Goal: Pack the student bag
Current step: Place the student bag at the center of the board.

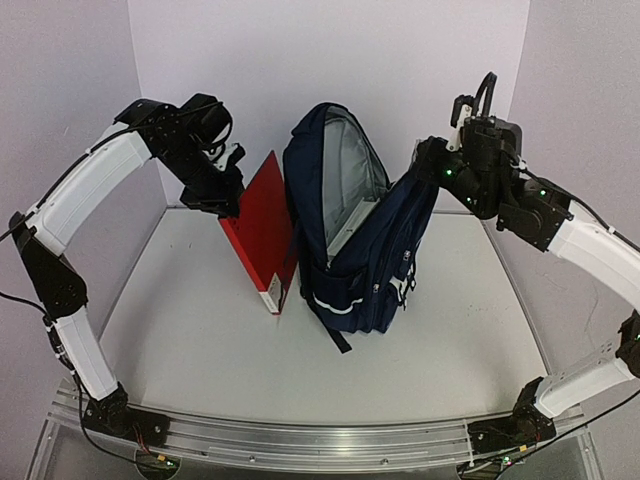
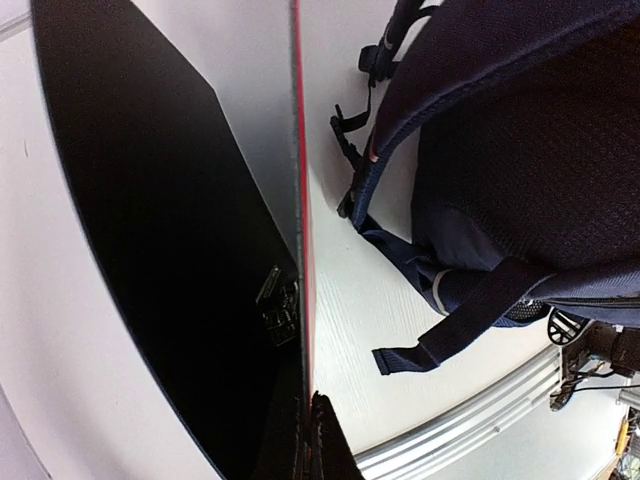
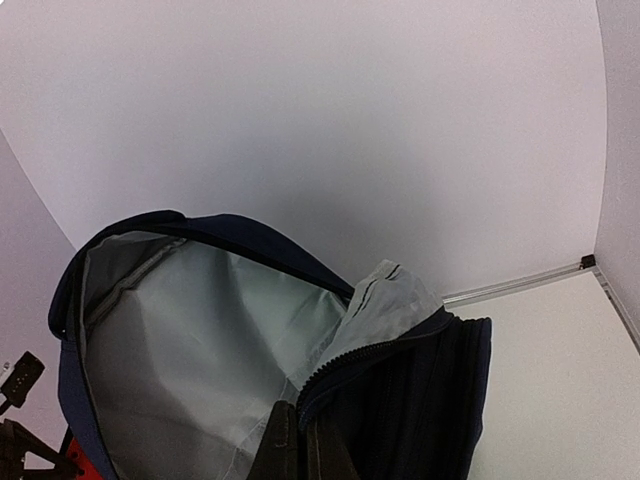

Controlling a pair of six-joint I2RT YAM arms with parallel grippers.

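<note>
My left arm (image 1: pixel 85 190) and right arm (image 1: pixel 600 255) wear smooth white shells between black joints. Thin black cables (image 1: pixel 15 297) trail off them, small green lights (image 1: pixel 447 173) glow at my right wrist, and my black bases (image 1: pixel 105 408) sit on a ribbed aluminium rail (image 1: pixel 300 440).

**Where my sight gives out**

From above, my left claw (image 1: pixel 232 203) has its fingertips tucked out of sight behind the red binder (image 1: pixel 262 240). Just ahead of that claw, a small metal piece (image 2: pixel 280 300) sits in shadow, perhaps a clasp. Below my right claw (image 3: pixel 300 450), the student bag (image 3: pixel 200 330) is cut off by the frame edge.
</note>
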